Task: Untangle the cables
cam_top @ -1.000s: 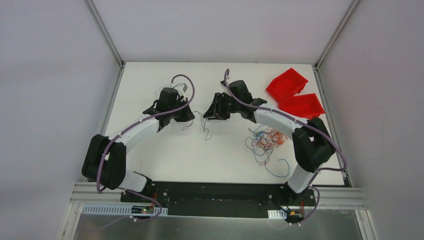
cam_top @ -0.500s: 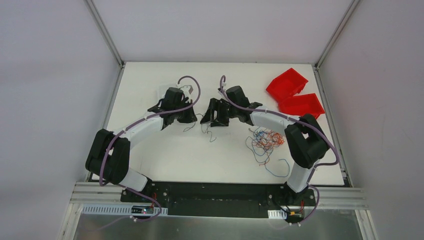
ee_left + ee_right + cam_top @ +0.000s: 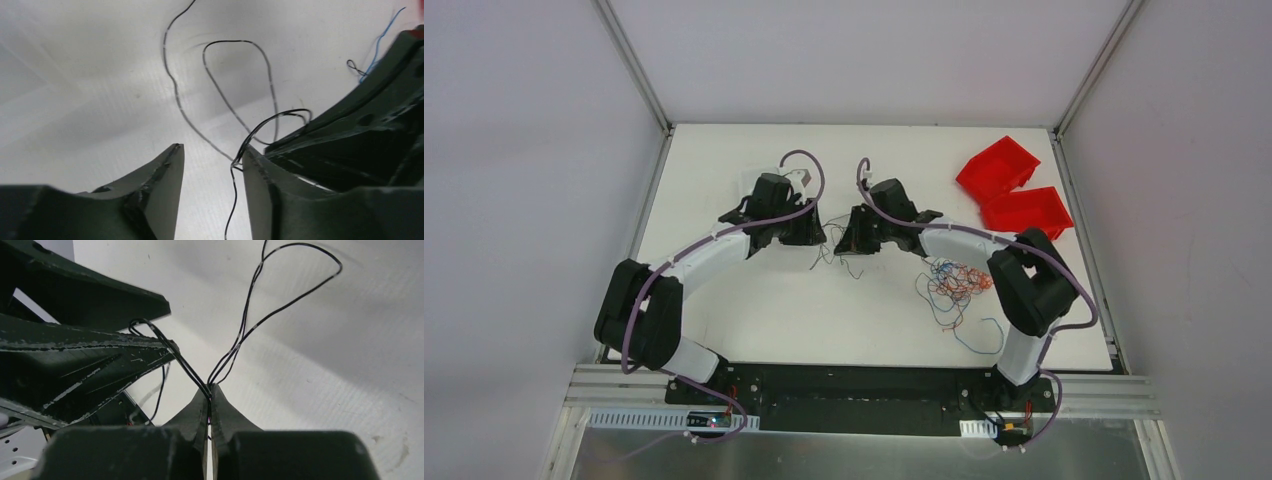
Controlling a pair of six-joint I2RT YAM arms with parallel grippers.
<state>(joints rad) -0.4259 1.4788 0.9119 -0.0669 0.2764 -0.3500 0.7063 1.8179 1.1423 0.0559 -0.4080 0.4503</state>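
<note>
— From above?
— Left claw (image 3: 812, 236) and right claw (image 3: 848, 240) meet mid-table over black wires (image 3: 842, 262); the tangle (image 3: 954, 283) lies at four o'clock of them.
— Left wrist?
— Jaws apart; one wire runs down the gap, just beside the three o'clock finger (image 3: 256, 172).
— Right wrist?
— Pinched together on the wires, loops fanning toward one o'clock. They're parting this small knot, I'd judge; next the left must stay open and back away, leaving the wires to the right.
</note>
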